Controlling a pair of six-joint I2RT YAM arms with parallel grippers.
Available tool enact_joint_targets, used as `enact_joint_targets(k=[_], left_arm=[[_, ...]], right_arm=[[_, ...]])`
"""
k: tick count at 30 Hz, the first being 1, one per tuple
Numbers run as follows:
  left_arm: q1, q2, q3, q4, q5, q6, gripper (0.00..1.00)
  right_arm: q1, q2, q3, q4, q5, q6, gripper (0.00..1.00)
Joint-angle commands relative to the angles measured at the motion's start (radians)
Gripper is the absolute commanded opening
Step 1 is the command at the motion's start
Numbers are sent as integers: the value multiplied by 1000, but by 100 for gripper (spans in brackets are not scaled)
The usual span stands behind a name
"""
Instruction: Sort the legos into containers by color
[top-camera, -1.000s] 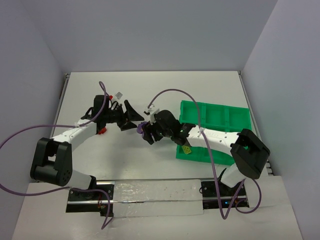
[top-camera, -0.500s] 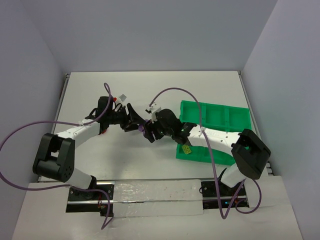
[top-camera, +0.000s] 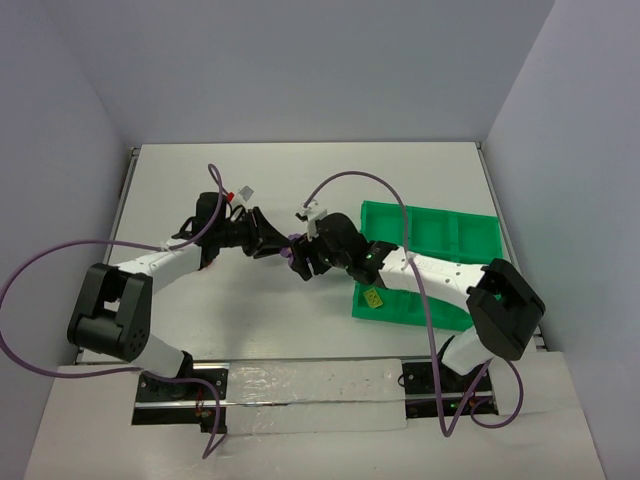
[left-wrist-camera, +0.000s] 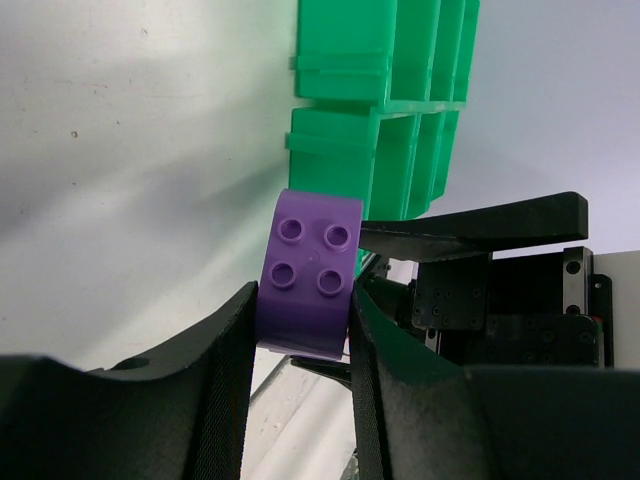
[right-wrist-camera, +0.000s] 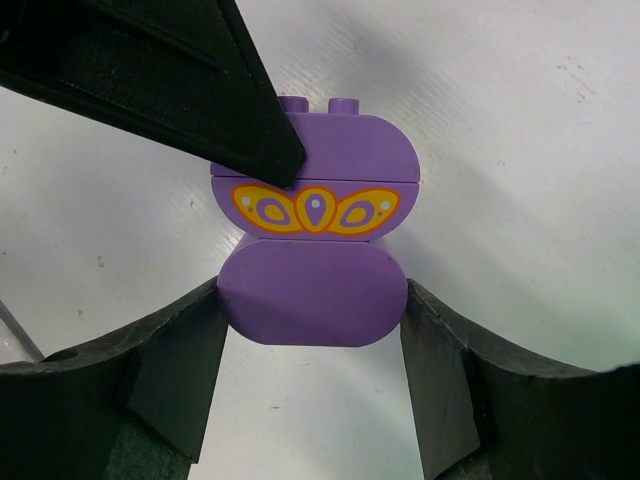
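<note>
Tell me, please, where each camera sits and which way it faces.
Top external: above and behind, facing down at the table; left arm, right arm and green tray show.
Left wrist: on the left arm, facing along the left pincer at the purple lego stack it grips.
Right wrist: facing down past the right pincer, gripping the same stack.
Both wrist views share that stack.

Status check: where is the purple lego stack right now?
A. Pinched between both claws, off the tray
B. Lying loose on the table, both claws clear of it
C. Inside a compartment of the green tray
A. The right wrist view shows the right claw closed on the lower piece of the purple lego stack. The left wrist view shows the left claw clamping the studded piece, with the green tray off to the side.
</note>
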Motion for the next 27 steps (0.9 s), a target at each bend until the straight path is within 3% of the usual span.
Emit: enact_joint_targets(k=[1,8,23,27], left_arm=[[9,-16,32,24,-18,-32,0],[35,-69,103,-69,-66,8,0],[132,-96,156,-4,-17,-56,0],[136,-82,198,-69,-29,-10,0]], right_arm=[[-29,-59,32,1,41,-8,48],[-42,-86,-7,-60,56,0,48],[-50,-99,-1,-163,124,25,47],[-68,-118,41,-246,173,38,47]])
